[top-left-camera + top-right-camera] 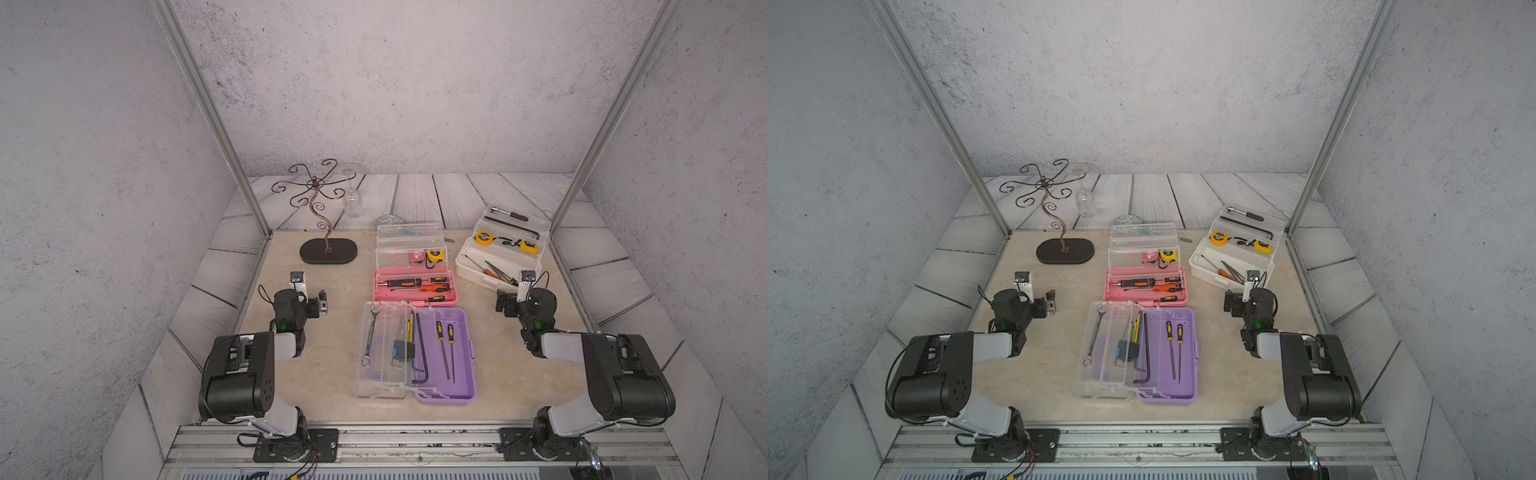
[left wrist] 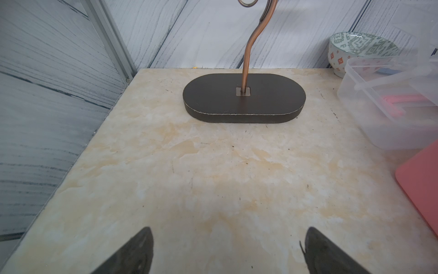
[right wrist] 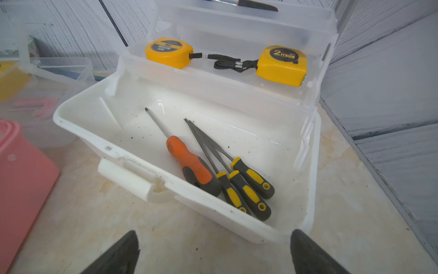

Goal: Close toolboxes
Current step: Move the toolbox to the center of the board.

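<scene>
Three toolboxes stand open in both top views. The purple toolbox (image 1: pixel 461 332) lies nearest, its clear lid (image 1: pixel 382 353) folded flat to the left with tools on it. Behind it is the pink toolbox (image 1: pixel 395 301), its clear lid upright. The white toolbox (image 1: pixel 471 272) sits at the back right with screwdrivers and tape measures inside (image 3: pixel 94 137). My left gripper (image 1: pixel 322 301) is open over bare table, left of the pink toolbox (image 2: pixel 422 180). My right gripper (image 3: pixel 214 237) is open just in front of the white toolbox's front wall, holding nothing.
A copper wire stand on a dark oval base (image 1: pixel 328 251) stands at the back left, ahead of the left gripper (image 2: pixel 228 237). A patterned bowl (image 2: pixel 362 47) sits behind the pink toolbox. Aluminium posts (image 1: pixel 249 195) flank the table's back corners.
</scene>
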